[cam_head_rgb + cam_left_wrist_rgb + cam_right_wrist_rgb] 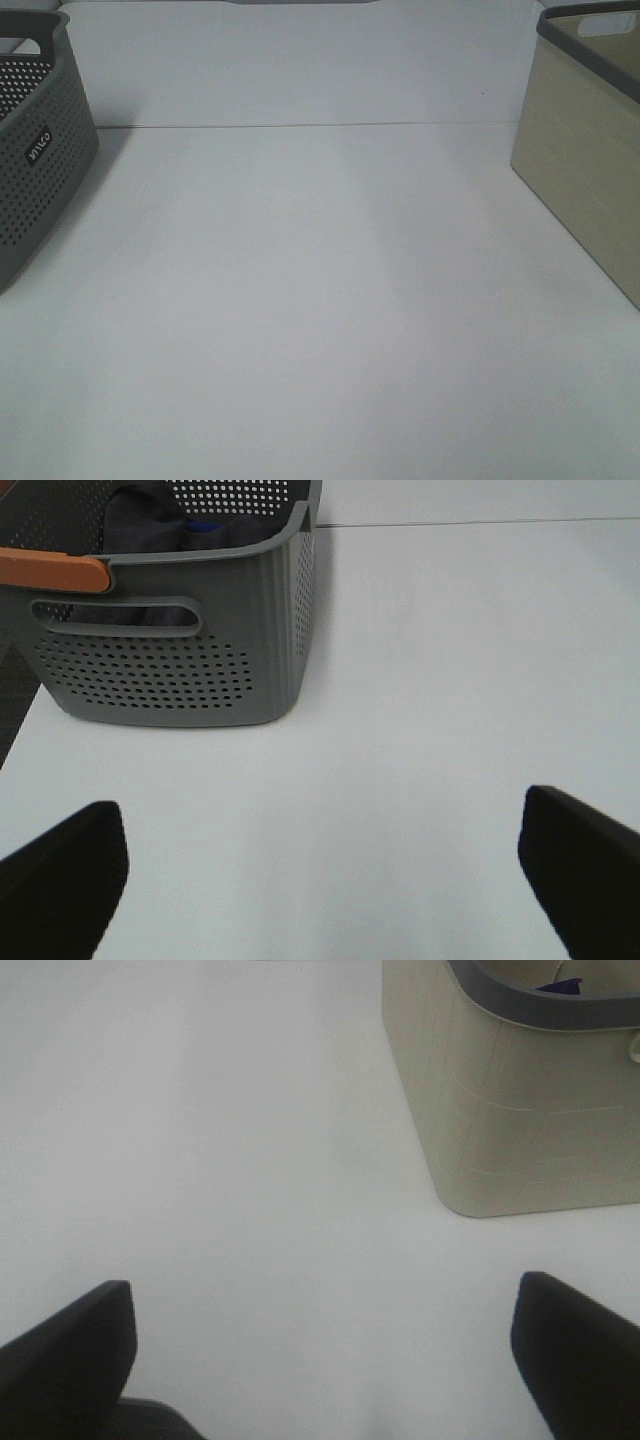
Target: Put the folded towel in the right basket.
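Observation:
No folded towel lies on the white table. The right basket is beige with a grey rim; in the right wrist view a small dark purple bit shows just inside its rim, and I cannot tell what it is. My left gripper is open and empty over the table, in front of the grey perforated basket. My right gripper is open and empty over the table, short of the beige basket. Neither gripper shows in the exterior high view.
The grey perforated basket stands at the table's left edge, with an orange handle. It holds dark grey cloth and a small blue bit. A seam line crosses the table at the back.

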You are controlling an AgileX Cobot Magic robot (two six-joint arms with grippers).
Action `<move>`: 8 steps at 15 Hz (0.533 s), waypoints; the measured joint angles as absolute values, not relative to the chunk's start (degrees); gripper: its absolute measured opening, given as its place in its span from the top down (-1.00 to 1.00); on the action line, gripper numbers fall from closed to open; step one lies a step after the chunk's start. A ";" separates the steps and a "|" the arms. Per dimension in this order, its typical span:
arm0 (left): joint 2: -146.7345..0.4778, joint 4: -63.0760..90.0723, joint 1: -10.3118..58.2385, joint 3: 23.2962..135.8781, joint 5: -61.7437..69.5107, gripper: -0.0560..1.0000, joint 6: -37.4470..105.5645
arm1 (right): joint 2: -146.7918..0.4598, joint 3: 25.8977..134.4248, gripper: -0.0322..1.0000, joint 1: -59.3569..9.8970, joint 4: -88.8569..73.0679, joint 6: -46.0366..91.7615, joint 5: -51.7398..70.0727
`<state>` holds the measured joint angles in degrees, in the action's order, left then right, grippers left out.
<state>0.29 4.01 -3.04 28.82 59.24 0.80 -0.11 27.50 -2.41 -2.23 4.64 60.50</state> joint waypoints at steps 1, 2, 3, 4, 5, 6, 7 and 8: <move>0.29 4.01 -3.04 28.82 59.24 -0.98 0.80 | 0.17 26.87 -0.96 -2.41 -2.23 4.64 61.76; 0.29 4.01 -3.04 28.82 59.24 -0.98 0.80 | 0.17 26.30 -0.96 -2.41 -2.23 4.53 62.85; 0.29 3.95 -3.04 28.82 59.24 -0.98 0.80 | 0.17 26.13 -0.96 -2.41 -2.18 3.67 63.08; 0.29 3.95 -3.04 28.82 59.24 -0.98 0.80 | 0.17 26.13 -0.96 -2.41 -2.01 3.50 63.08; 0.29 3.95 -3.04 28.82 59.24 -0.98 0.80 | 0.17 26.13 -0.96 -2.41 -2.01 3.50 63.08; 0.29 3.95 -3.04 28.82 59.24 -0.98 0.80 | 0.17 26.13 -0.96 -2.41 -2.01 3.50 63.08; 0.29 3.95 -3.04 28.82 59.24 -0.98 0.80 | 0.17 26.13 -0.96 -2.41 -2.01 3.50 63.08; 0.29 3.95 -3.04 28.82 59.24 -0.98 0.80 | 0.17 26.13 -0.96 -2.41 -2.01 3.50 63.08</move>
